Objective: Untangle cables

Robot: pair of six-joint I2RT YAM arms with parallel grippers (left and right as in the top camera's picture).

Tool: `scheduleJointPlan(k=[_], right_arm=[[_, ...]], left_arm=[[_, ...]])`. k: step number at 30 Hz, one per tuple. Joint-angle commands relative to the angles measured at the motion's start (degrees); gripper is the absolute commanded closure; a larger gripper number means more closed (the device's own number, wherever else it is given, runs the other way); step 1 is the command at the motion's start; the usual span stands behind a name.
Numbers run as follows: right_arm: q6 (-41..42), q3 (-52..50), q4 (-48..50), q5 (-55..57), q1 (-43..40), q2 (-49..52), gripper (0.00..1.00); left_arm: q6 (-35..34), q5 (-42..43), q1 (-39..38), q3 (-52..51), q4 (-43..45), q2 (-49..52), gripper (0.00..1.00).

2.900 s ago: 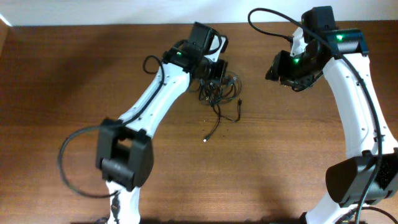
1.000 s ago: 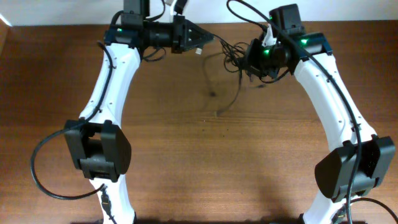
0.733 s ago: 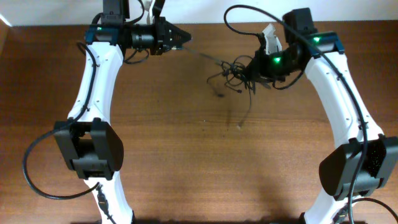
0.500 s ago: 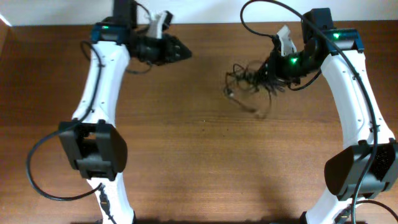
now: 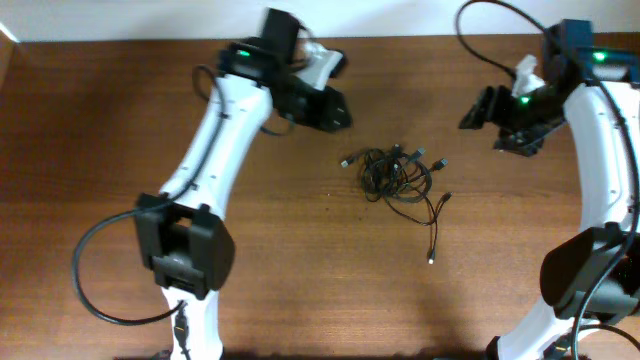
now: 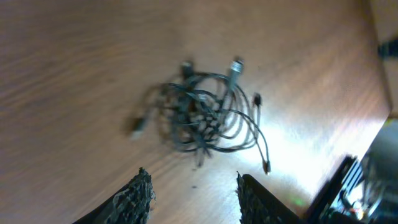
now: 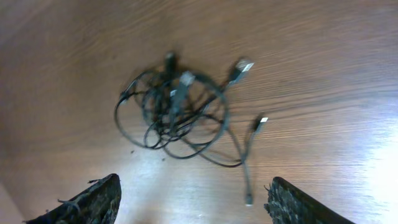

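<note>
Black cables (image 5: 395, 172) are lying knotted in one clump near the middle of the wooden table (image 5: 100, 150), one strand trailing loose. I am holding the left gripper (image 5: 335, 110) and right gripper (image 5: 478, 112) spread apart, grasping nothing; I am judging most of the untangling undone.

The left arm (image 5: 215, 150) and right arm (image 5: 600, 150) have white shells on the long links and bulky black joint housings (image 5: 185, 250). A green light (image 5: 241, 52) glows near each wrist. Thick black arm cables (image 5: 77, 272) loop alongside. The fingers (image 6: 138, 193) are black with rough edges.
</note>
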Motion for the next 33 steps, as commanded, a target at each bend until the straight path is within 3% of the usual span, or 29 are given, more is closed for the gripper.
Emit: scheduleJointPlan(k=[1,6,10,15,24,26,29,32,33], right_arm=[[-0.8,0.7,0.2,1.8,-1.0,-2.1,0.22],[-1.9,0.7,0.2,2.5,-1.0,-2.0,0.20],[-1.9,0.7,0.2,3.1,-1.0,-2.0,0.20],[-1.9,0.7,0.2,3.1,-1.0,-2.0,0.20],[-3.2,0.7,0.2,3.1,-1.0,-2.0,0.20],[-3.2,0.7,0.2,3.1,-1.0,-2.0,0.20],[-3.4,0.7,0.2,3.1,-1.0,-2.0,0.20],[-3.4,0.7,0.2,3.1,-1.0,-2.0,0.20],[-3.4,0.7,0.2,3.1,-1.0,-2.0,0.20]], left_arm=[[-0.4,-3.8,-7.5,-0.2,1.6,2.2,0.53],[-4.2,-5.7,-14.1,-0.2,5.8,11.1,0.56],[-7.6,-11.5,-16.3,-0.2,9.9,15.2,0.50],[-8.7,-11.6,-17.5,-0.2,17.8,16.3,0.46],[-8.8,-13.1,-19.8,-0.2,24.0,21.4,0.43],[-8.8,-13.1,-20.3,-0.2,24.8,21.4,0.47],[-8.8,-13.6,-20.3,-0.2,25.3,21.4,0.60],[-8.8,-18.8,-20.7,-0.2,23.9,21.7,0.68],[-8.8,-20.9,-20.7,-0.2,23.3,21.9,0.76]])
